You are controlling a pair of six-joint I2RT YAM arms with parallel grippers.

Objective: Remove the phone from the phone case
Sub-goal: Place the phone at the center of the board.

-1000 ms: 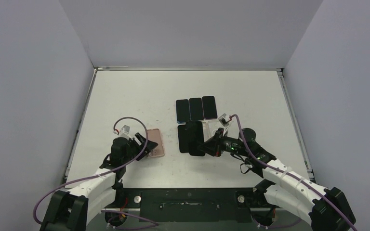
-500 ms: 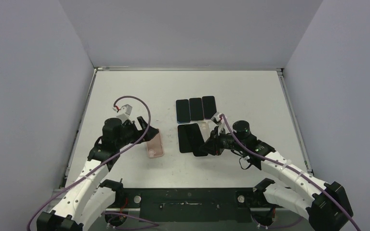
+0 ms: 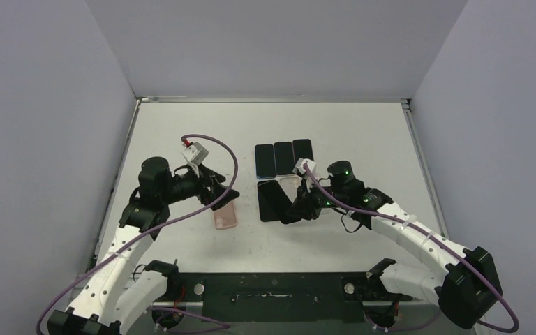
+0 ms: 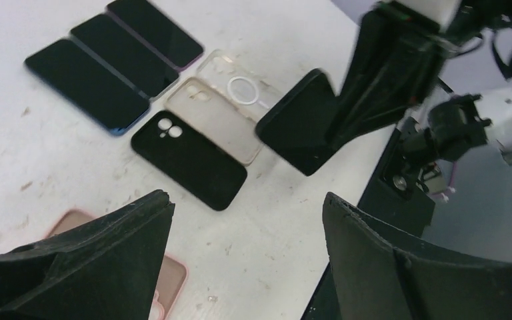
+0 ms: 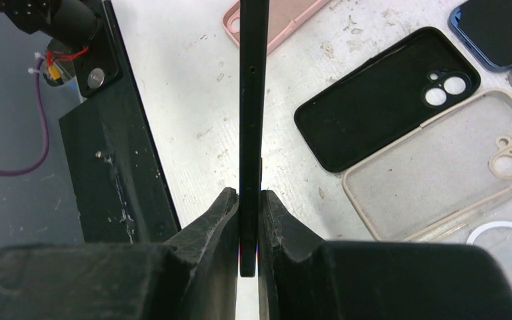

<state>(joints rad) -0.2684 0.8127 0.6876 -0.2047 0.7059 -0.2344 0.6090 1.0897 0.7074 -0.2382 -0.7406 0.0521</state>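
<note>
While the right claw (image 5: 249, 197) pinches the phone (image 5: 253, 100), the spread left claw (image 4: 247, 203) half-covers the pink case (image 4: 172, 277).

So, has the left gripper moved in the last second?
Yes. The left gripper has lifted off the pink case, which stays put, toward the far edge of the table.

3 phones (image 3: 284, 158) in a row – cases (image 4: 190, 160) just at their 6 o'clock, 4th phone (image 5: 252, 100) in the air nr them – lone case (image 3: 226, 218) apart at 8 o'clock.
</note>
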